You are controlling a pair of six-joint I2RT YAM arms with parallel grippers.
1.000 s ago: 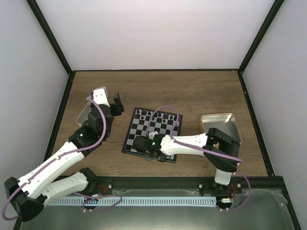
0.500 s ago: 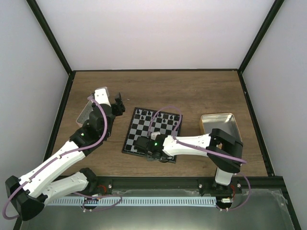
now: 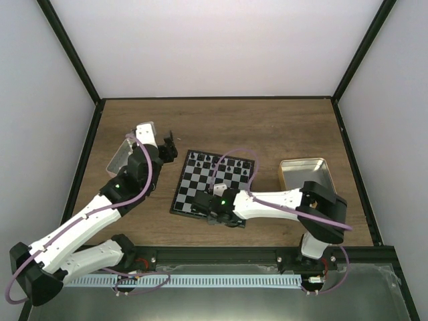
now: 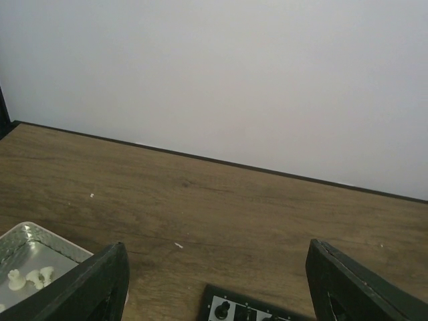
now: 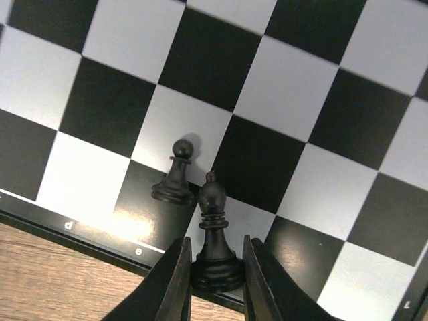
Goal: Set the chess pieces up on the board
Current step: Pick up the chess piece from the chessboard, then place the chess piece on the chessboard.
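The chessboard [image 3: 200, 188] lies mid-table, with several black pieces along its far rows [image 3: 220, 161]. My right gripper [image 3: 208, 212] is at the board's near edge, shut on the base of a black bishop [image 5: 215, 234] that stands at the near rim. A black pawn [image 5: 176, 175] stands just left of it on a dark square. My left gripper [image 3: 170, 142] hangs open and empty above the table, left of the board's far corner [image 4: 231, 309]; its fingers [image 4: 93, 284] frame bare wood.
A tin with tiny cream-white pieces [image 4: 27, 277] sits at the left [image 3: 120, 155]. A tan-rimmed tin [image 3: 303, 175] stands right of the board. Dark frame rails edge the table, white walls behind.
My right gripper has moved slightly right along the board's near edge. My left gripper has shifted slightly right and away.
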